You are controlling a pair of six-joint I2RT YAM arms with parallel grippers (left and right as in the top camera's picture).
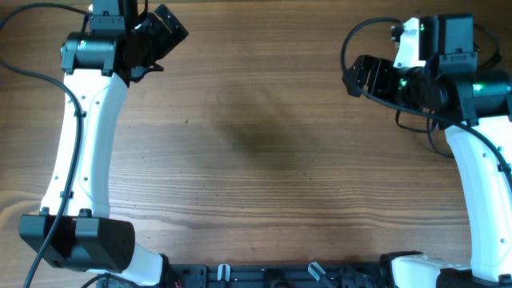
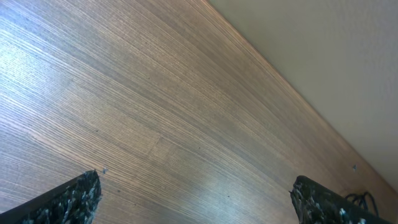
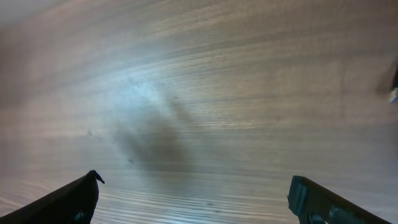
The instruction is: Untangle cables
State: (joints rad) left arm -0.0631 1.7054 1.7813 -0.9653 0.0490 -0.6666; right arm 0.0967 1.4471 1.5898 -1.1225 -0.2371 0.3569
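Observation:
Thin black cables show on the wooden table [image 1: 256, 160] in the left wrist view. My left gripper [image 1: 166, 30] is at the far left corner, open and empty, with bare wood between its fingers in the left wrist view [image 2: 196, 179]. My right gripper [image 1: 358, 76] is at the far right, open and empty, with only bare wood between its fingers in the right wrist view [image 3: 194, 178]. A small dark wiry shape [image 2: 364, 199] shows behind the left gripper's right finger; it is thin cable.
Thick black wires [image 1: 420, 120] loop off the right arm near its wrist. The table's far edge [image 2: 292, 93] runs close past the left gripper. The arm bases and a black rail [image 1: 272, 276] line the near edge.

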